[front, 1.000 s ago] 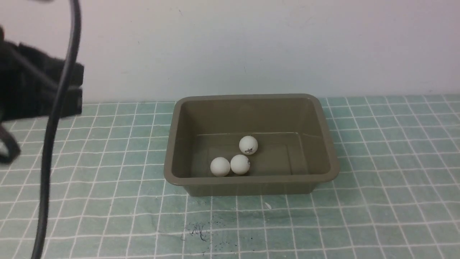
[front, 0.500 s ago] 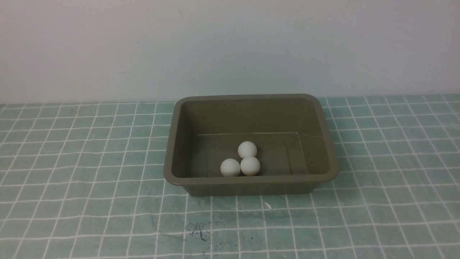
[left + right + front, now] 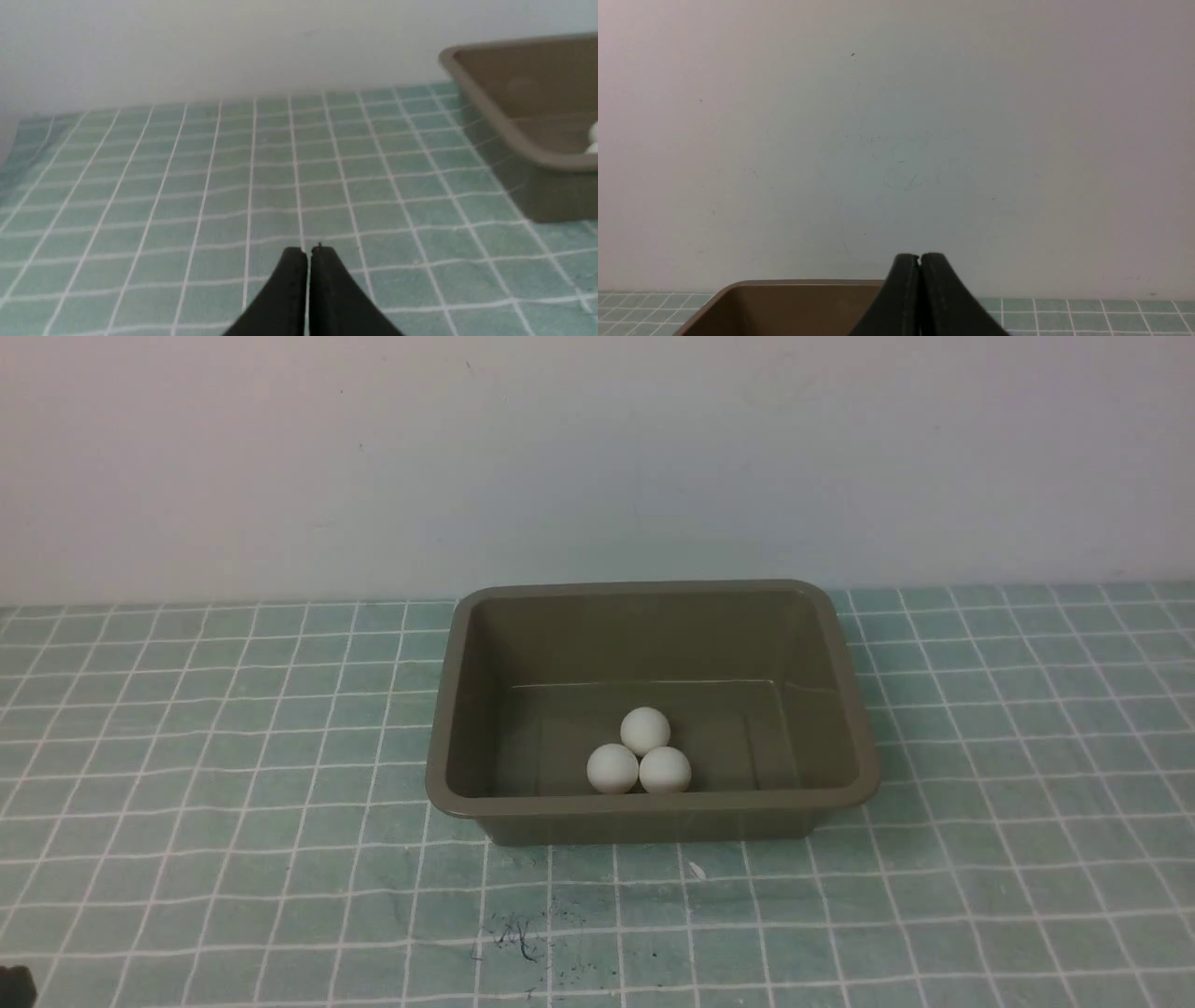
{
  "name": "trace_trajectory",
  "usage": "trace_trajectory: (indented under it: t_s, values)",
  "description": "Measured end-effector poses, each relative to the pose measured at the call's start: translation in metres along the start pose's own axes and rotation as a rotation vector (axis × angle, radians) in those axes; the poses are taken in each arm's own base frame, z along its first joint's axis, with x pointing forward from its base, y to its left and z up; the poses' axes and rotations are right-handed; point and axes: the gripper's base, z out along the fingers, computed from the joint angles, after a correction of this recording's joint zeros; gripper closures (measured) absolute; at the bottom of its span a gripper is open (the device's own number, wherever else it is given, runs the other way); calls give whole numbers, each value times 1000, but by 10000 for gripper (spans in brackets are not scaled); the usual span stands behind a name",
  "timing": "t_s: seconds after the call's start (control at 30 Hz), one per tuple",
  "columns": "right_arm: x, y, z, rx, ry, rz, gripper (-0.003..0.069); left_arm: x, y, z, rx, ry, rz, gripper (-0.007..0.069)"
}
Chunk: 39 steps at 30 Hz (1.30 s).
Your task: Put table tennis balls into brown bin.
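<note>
**Item 1: brown bin** (image 3: pixel 653 806). Olive-brown rectangular plastic tub with a flared rim. It stands upright on the desk (image 3: pixel 233 859) toward its far edge, close to the wall and about midway between the left and right edges.

**Item 2: table tennis balls** (image 3: pixel 612 768). Three plain white balls, all on the bin floor. They form a tight triangle that appears to be touching, two against the bin wall nearest the robot and one just behind them. No ball shows on the desk outside the bin.

**Item 3: left claw** (image 3: pixel 308 252). Fingers pressed together with nothing between them. It sits low over the grid mat, well apart from the bin, on the bin's left side.

**Item 4: right claw** (image 3: pixel 920 257). Fingers likewise closed and empty. It points at the wall, with the bin rim (image 3: pixel 784 283) below it.

**Status (judgement).** The count is complete and the task looks finished. All that remains is to park the arms.

**Handling note.**
- Keep both claws away from the rim. The tub is light, and a knock could tip it or set the balls rolling.
- Withdraw slowly and along a path that does not pass over the bin.
- Confirm the count of three from the front view before stopping.
</note>
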Motion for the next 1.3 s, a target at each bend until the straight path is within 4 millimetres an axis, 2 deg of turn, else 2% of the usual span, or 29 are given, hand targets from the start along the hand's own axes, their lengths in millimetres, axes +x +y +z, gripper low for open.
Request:
trace_trajectory:
  t_s: [0.07,0.2,1.13,1.3]
  values:
    - [0,0,0,0,0,0,673,9,0,4,-8,18,-5,629]
    - [0,0,0,0,0,0,673,13,0,4,2,45,19,629]
    - [0,0,0,3,3,-5,673,13,0,4,18,51,40,629]
    - [13,-4,-1,44,12,-20,673,13,0,4,16,51,46,629]
